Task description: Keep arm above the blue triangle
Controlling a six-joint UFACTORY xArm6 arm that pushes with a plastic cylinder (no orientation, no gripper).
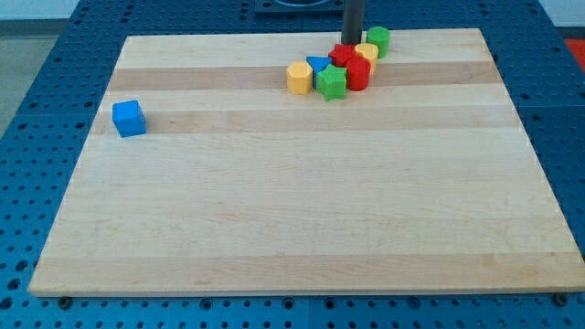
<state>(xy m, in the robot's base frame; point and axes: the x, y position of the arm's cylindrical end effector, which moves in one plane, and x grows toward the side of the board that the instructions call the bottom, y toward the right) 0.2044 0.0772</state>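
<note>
One tip [351, 44] above-right of blue triangle [317, 63], seemingly apart.

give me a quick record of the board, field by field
board: wooden board on a blue pegged table
cluster: near the view's top, right of centre
blue triangle: between yellow block and red blocks, green star just below it
other cluster pieces: second yellow block, green block
lone piece: blue cube at the view's left
my tip: above the cluster, up and right of the blue triangle
</note>
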